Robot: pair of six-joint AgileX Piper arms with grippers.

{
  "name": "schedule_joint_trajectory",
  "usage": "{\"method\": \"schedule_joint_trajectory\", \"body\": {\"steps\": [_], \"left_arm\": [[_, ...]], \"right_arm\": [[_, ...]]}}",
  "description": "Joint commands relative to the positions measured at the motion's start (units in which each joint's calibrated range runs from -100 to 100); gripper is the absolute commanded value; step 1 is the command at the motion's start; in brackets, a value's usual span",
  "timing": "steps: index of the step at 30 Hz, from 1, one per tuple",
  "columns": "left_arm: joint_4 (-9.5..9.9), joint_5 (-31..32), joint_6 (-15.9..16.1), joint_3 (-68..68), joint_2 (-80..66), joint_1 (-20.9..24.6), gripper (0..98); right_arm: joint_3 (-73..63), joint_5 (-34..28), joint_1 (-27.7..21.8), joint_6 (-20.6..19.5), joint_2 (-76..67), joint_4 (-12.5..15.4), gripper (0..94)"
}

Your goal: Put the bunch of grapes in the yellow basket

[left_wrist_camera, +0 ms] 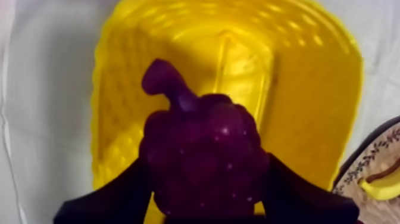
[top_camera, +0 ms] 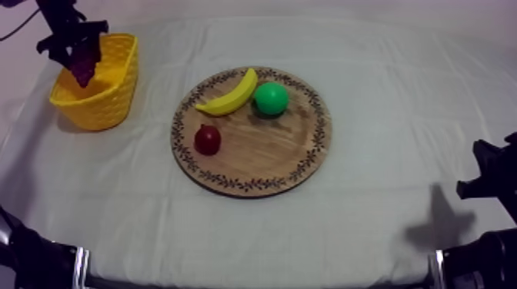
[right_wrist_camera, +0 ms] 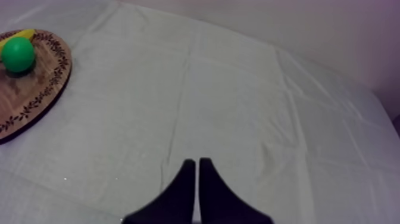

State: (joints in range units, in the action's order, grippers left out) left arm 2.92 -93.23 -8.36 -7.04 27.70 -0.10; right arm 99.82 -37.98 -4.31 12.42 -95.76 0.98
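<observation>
A dark purple bunch of grapes hangs over the yellow basket at the table's far left, with my left gripper shut on it. In the left wrist view the grapes sit between the two black fingers, above the basket's open inside. The round wooden board lies in the middle of the table. My right gripper rests at the right side over bare cloth, its fingers together as a narrow wedge, seen from above as a black shape.
On the board lie a banana, a green round fruit and a small red fruit. The board's patterned rim and the green fruit lie far off from my right gripper. Open cloth surrounds the board.
</observation>
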Motion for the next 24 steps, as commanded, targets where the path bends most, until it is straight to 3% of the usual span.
{"method": "schedule_joint_trajectory", "body": {"steps": [1,10,18,24], "left_arm": [[-0.07,0.64,0.08,0.55,0.74,0.08,61.0],[-1.01,3.04,0.91,1.52,4.13,0.33,69.6],[-1.73,3.49,1.54,0.62,5.75,0.45,90.5],[-1.94,3.62,1.8,0.53,5.05,0.61,94.3]], "right_arm": [[-0.04,0.0,0.02,0.01,0.0,-0.03,0.3],[-0.04,0.0,0.02,0.01,0.0,-0.03,0.3],[-0.04,0.0,0.02,0.01,0.0,-0.03,0.3],[-0.04,0.0,0.02,0.01,0.0,-0.03,0.3]]}}
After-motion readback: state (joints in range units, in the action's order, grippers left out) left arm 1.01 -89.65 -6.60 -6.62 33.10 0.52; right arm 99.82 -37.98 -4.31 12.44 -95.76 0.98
